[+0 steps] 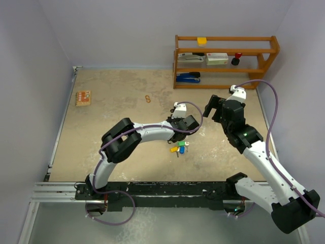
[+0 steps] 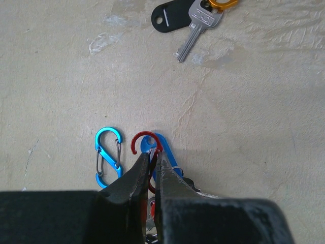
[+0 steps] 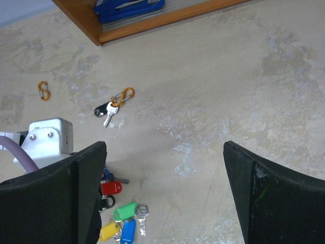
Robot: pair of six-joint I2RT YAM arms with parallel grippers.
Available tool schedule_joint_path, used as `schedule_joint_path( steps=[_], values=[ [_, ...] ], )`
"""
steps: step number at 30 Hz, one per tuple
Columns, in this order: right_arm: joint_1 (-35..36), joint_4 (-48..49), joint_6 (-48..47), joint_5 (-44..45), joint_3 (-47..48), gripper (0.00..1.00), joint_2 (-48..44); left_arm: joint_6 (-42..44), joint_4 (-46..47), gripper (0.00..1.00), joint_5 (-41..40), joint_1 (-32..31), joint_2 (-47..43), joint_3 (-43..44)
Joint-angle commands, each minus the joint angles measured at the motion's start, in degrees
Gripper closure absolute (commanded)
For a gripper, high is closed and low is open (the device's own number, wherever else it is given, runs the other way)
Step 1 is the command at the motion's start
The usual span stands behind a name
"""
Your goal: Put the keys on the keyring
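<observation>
Beige worktop [image 1: 127, 101] from above: the keys [image 1: 179, 148] lie heaped just beside my left pincer [image 1: 179, 136]. At my left wrist, that pincer is pinched shut on a red clip [image 2: 143, 142]. At my right wrist, my right pincer [image 3: 162, 193] gapes wide and empty. The keys look light, stiff and slippery, so I'd grip their plastic heads.

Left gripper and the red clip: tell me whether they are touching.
Touching. The left wrist view shows the left gripper pinched shut on the red clip, whose loop pokes out ahead of it.
</observation>
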Motion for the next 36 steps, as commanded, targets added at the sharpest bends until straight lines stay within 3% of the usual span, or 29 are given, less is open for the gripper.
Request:
schedule_joint_path(
  steps=[1, 36],
  values=[
    [-0.37, 1.62, 0.41, 1.11, -0.15, 0.0, -1.08, -1.3, 0.8, 1.0, -1.96, 0.4, 0.2, 1.97],
    [-0.57, 1.72, 0.41, 1.02, -0.28, 0.0, -1.18, -0.63, -0.84, 1.0, -3.67, 2.98, 0.22, 2.41]
  ],
)
